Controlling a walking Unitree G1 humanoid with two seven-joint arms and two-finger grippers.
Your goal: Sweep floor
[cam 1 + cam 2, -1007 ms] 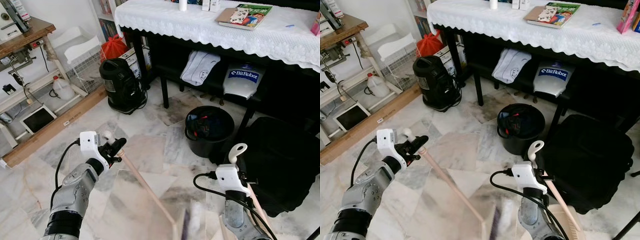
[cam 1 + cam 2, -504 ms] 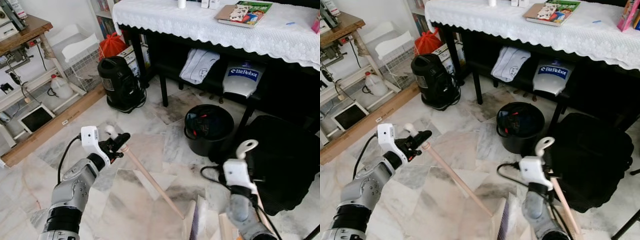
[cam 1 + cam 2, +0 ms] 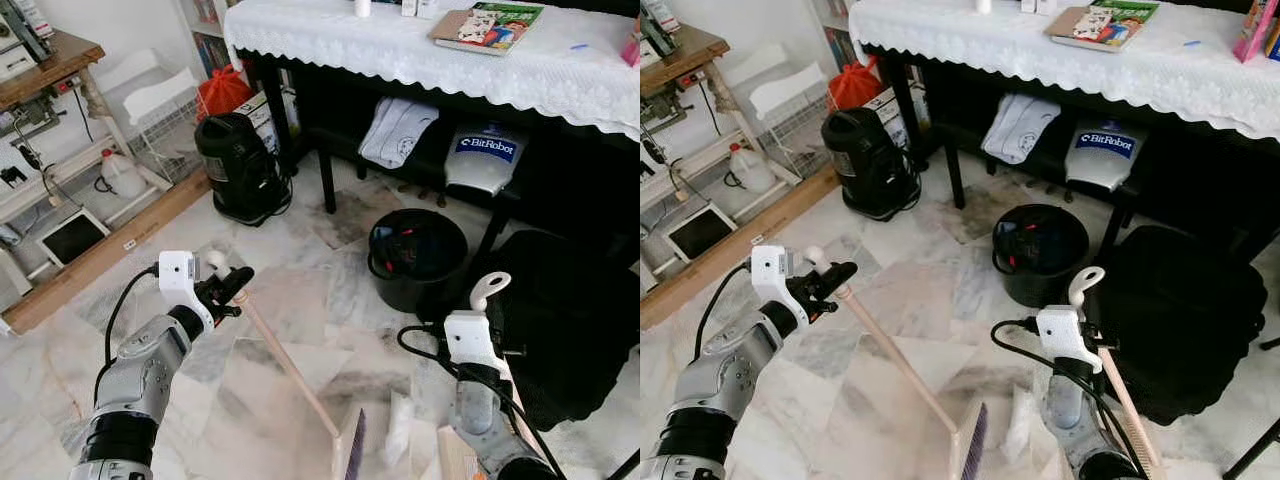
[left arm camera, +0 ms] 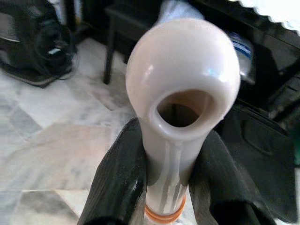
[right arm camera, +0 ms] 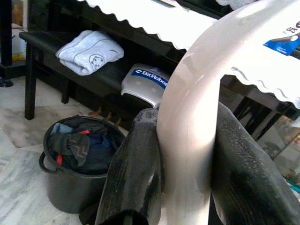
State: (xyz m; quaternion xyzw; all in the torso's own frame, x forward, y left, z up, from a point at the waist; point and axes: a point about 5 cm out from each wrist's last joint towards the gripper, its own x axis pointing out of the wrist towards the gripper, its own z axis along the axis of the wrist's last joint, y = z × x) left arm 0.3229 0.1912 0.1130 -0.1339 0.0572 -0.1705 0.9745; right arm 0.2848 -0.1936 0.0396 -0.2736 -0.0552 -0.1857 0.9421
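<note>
Your left hand [image 4: 164, 187] is clenched on the broom handle [image 3: 285, 365], a smooth pale rod with a glossy rounded hollow cap; the rod slants away from that hand down to the broom head [image 3: 348, 460] on the veined marble floor [image 3: 290, 300]; your right hand [image 5: 183, 187] grips the dustpan handle [image 5: 192, 131], curved cream plastic; a round black bucket [image 3: 415, 260] of clothes sits beyond it.

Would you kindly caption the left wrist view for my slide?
Left gripper clamped on the broom handle, hollow rounded tip facing the camera, marble floor behind.
</note>
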